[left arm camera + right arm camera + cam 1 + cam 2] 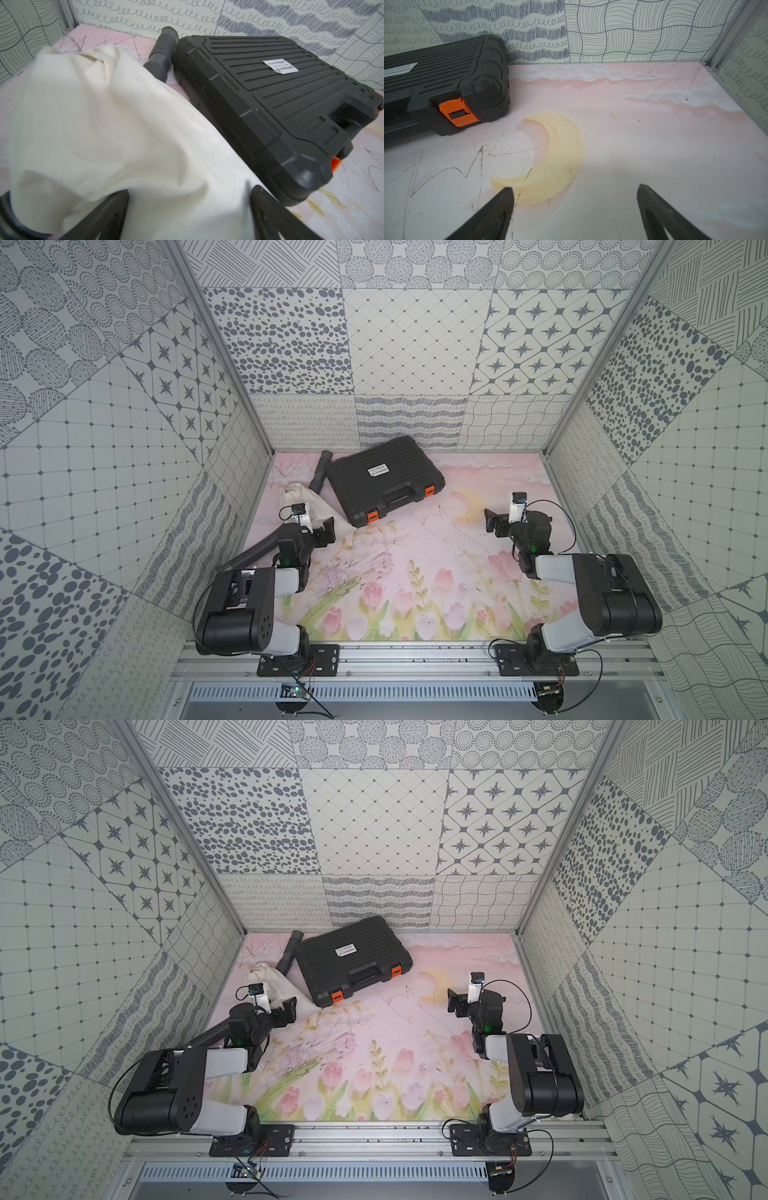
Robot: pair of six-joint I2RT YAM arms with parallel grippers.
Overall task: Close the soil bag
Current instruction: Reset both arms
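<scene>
Left gripper (190, 189), jaws wide and empty, poised over soil bag (104, 124) at table's (415, 556) 10 o'clock, likely to cinch its mouth; right gripper (574, 187), wide, empty, at 2 o'clock.

Bright, even light; soft shadows; wrist views clear.

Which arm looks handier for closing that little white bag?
Left. The left gripper, open, sits right at the soil bag; the right gripper, open too, hovers over bare mat past the black case.
</scene>
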